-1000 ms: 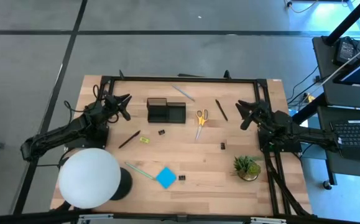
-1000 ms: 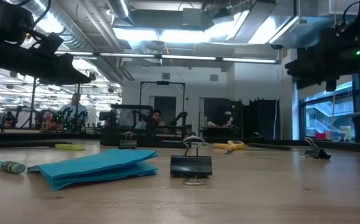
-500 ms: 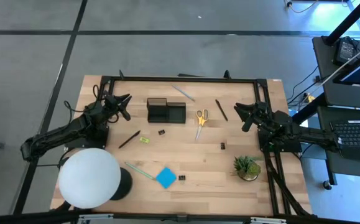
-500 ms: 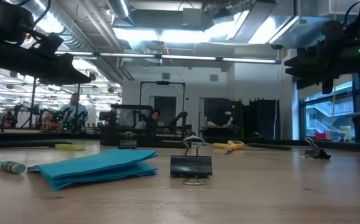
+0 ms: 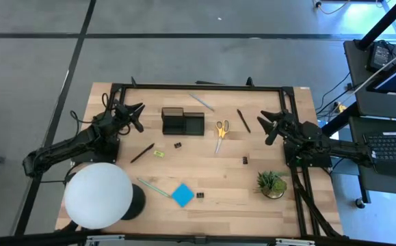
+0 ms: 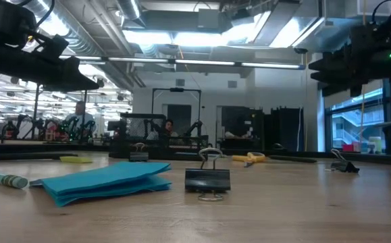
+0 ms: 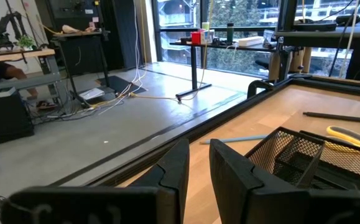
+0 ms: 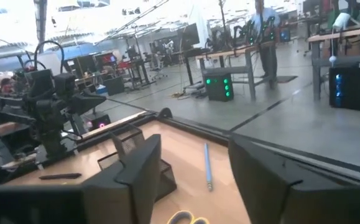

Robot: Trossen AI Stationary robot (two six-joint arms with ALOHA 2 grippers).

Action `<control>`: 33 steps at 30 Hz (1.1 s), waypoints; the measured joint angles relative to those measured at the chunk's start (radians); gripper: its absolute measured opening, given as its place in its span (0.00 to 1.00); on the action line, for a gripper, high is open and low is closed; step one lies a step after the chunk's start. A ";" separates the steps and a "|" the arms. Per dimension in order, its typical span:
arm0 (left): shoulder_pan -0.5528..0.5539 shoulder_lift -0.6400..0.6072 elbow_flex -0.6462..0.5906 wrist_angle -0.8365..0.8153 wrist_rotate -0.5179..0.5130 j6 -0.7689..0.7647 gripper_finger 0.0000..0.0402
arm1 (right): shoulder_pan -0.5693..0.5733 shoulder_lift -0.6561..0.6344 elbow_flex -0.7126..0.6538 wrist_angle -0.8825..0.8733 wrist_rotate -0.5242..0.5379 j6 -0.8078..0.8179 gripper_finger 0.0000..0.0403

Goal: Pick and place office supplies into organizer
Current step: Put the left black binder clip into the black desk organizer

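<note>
No legible writing on organizer or scissors.

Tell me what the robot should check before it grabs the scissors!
1. Right gripper fingers spread wide, nothing in them: ok.
2. Scissors lying flat, nothing on top: ok.
3. Organizer on the table with room inside: ok.
4. Left gripper holding nothing, off to the side of the organizer: ok.
5. Black pen lies between scissors and right gripper, could get bumped: not ok.
6. Scissor blades shut: ok.
</note>
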 joint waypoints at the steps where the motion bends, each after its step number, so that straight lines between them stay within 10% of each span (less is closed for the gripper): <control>1: 0.000 0.000 0.000 0.000 0.000 0.000 0.15 | 0.000 0.000 0.000 -0.001 0.001 -0.001 0.52; 12: -0.003 0.004 0.000 0.007 0.039 0.070 0.22 | 0.000 0.000 0.000 -0.023 0.001 -0.100 0.57; 24: -0.015 0.004 0.000 0.023 0.419 0.047 0.45 | 0.000 0.000 0.000 -0.022 -0.002 -0.156 0.58; 33: -0.116 0.070 0.000 0.084 0.369 0.147 0.45 | 0.000 0.000 0.000 -0.021 -0.001 -0.158 0.58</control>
